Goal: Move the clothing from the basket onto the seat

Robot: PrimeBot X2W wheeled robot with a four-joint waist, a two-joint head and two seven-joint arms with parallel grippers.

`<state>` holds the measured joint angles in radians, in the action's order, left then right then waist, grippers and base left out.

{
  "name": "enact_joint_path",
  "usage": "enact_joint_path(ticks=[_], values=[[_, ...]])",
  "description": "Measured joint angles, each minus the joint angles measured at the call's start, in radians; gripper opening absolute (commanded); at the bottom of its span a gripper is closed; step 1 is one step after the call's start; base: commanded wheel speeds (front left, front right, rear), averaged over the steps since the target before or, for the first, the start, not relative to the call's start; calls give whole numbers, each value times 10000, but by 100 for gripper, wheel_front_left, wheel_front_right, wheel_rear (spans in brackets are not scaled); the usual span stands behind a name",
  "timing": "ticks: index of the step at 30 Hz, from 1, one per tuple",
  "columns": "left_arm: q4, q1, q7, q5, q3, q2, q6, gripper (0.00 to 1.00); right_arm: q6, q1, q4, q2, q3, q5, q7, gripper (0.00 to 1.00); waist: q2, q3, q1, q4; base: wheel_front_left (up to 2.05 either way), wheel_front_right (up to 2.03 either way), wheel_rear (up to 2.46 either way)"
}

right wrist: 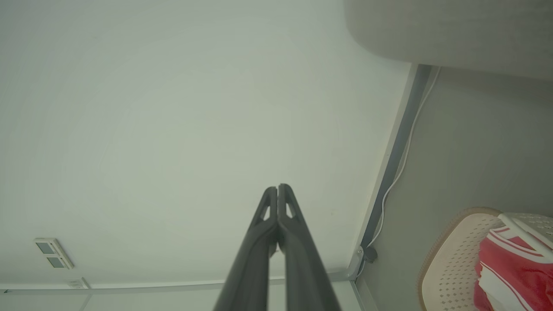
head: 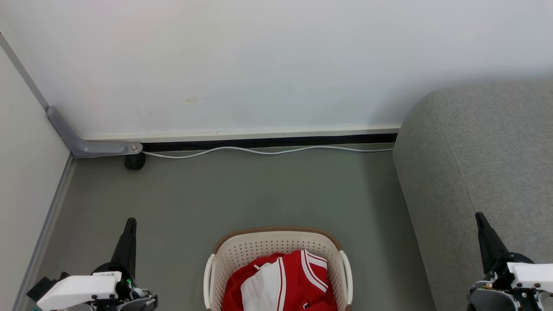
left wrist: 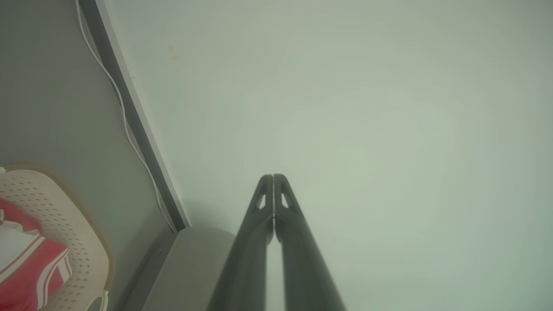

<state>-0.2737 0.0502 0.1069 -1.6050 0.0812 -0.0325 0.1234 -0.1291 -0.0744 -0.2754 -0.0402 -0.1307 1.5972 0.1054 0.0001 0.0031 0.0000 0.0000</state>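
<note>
Red clothing (head: 283, 283) with white panels and stripe trim lies bunched in the cream perforated basket (head: 263, 246) on the floor at the bottom centre. The grey seat (head: 479, 160) stands to the basket's right. My left gripper (head: 130, 222) is shut at the lower left, well left of the basket, holding nothing. Over the seat's front at the lower right, my right gripper (head: 478, 215) is also shut and empty. The left wrist view has the left gripper (left wrist: 273, 176) closed, with the basket (left wrist: 82, 224) and clothing (left wrist: 30, 268) at its left. The right wrist view has the right gripper (right wrist: 277, 186) closed, with the basket (right wrist: 453, 255) and clothing (right wrist: 514, 268) at its right.
A white wall (head: 259, 65) runs behind, with a white cable (head: 268, 151) along its base. A grey metal bracket (head: 82, 144) and a black caster (head: 135, 161) sit in the left corner. Grey floor (head: 259, 194) lies between basket and wall.
</note>
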Motion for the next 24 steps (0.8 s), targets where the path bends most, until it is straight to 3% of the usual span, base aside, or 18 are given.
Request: enact_joint_path(ticks=[24], values=[[0,0,-2,0,0,0,0,0,0,0,0,0,0,0,0,0,0,0,0,0,0,0,0]])
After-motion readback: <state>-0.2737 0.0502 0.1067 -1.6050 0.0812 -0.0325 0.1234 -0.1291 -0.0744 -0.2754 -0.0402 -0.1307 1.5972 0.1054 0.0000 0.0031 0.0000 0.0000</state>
